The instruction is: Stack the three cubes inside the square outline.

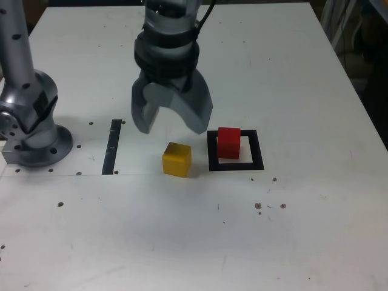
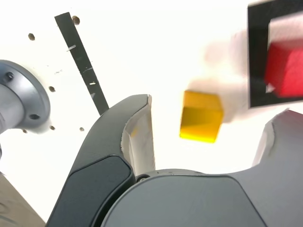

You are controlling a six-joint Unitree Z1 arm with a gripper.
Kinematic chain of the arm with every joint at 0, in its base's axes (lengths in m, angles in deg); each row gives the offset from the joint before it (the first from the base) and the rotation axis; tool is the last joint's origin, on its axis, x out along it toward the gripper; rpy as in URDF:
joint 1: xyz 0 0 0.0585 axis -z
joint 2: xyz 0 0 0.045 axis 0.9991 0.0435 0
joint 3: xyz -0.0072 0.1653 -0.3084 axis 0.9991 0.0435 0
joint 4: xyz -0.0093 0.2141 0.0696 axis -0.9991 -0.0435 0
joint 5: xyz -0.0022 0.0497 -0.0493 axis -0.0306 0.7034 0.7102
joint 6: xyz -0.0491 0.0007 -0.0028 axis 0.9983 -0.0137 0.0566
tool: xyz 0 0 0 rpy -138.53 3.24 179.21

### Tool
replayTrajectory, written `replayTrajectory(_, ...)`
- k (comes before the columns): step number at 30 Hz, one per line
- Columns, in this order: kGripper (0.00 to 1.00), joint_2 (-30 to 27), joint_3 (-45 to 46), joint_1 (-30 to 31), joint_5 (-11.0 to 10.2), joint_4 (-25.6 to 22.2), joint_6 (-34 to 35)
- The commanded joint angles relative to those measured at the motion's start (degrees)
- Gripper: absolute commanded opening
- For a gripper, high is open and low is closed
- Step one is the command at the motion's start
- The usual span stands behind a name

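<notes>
Red cube (image 1: 229,143) inside square outline (image 1: 235,167)

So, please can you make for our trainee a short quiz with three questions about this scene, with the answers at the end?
1. Which cube sits within the black square outline?
2. True or false: the yellow cube is held in the gripper.
3. Fill in: in the exterior view, the black strip lies to the ____ of the yellow cube.

Key:
1. The red cube.
2. False; the jaws are open above the table.
3. Left.
</notes>
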Motion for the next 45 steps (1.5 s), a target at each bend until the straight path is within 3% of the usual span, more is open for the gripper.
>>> replayTrajectory(1, 0.98, -0.95, 0.5, 1.32, -0.66, 0.27, -0.98)
replayTrajectory(6, 0.99, -1.16, 2.16, 2.85, -1.48, 1.96, -3.54)
replayTrajectory(13, 0.97, 2.3, 5.17, 2.85, 1.09, 7.11, -5.93)
replayTrajectory(25, 0.81, 4.58, 8.62, 3.06, 1.53, 11.28, -5.8)
replayTrajectory(31, 0.67, 5.63, 9.77, 3.11, 1.59, 15.18, -5.81)
replayTrajectory(39, 0.58, 7.11, 10.43, 3.11, 1.4, 17.35, -5.81)
replayTrajectory(45, 0.39, 7.01, 10.48, 3.11, 1.19, 17.14, -5.65)
